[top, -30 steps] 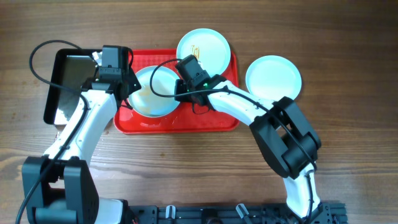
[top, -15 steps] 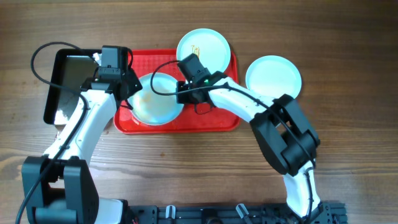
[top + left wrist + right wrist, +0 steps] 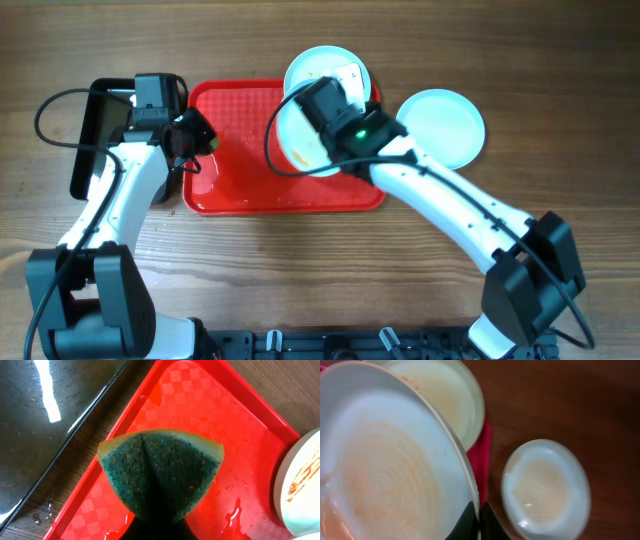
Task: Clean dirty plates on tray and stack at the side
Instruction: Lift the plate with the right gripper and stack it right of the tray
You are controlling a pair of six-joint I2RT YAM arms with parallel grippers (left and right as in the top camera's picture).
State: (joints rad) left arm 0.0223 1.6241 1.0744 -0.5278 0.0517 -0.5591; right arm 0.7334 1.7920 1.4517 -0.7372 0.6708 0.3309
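Note:
The red tray (image 3: pixel 250 190) lies left of centre and is wet; it also shows in the left wrist view (image 3: pixel 215 420). My right gripper (image 3: pixel 325 120) is shut on the rim of a plate (image 3: pixel 297 140) with faint orange smears and holds it tilted above the tray's right part. The right wrist view shows the jaws (image 3: pixel 479 522) pinching that rim (image 3: pixel 385 475). A second plate (image 3: pixel 320 60) with a sauce streak sits at the tray's far right corner (image 3: pixel 445 395). A third plate (image 3: pixel 445 120) lies on the table right of the tray (image 3: pixel 545 490). My left gripper (image 3: pixel 198 140) is shut on a green sponge (image 3: pixel 160 472) over the tray's left edge.
A black metal pan (image 3: pixel 100 130) with water in it lies left of the tray and shows in the left wrist view (image 3: pixel 45 415). Bare wooden table (image 3: pixel 300 270) lies in front of the tray. Cables loop over both arms.
My right gripper has lifted the plate off the tray's left-middle and carried it to the right. My left gripper has stayed over the tray's left edge with the sponge.

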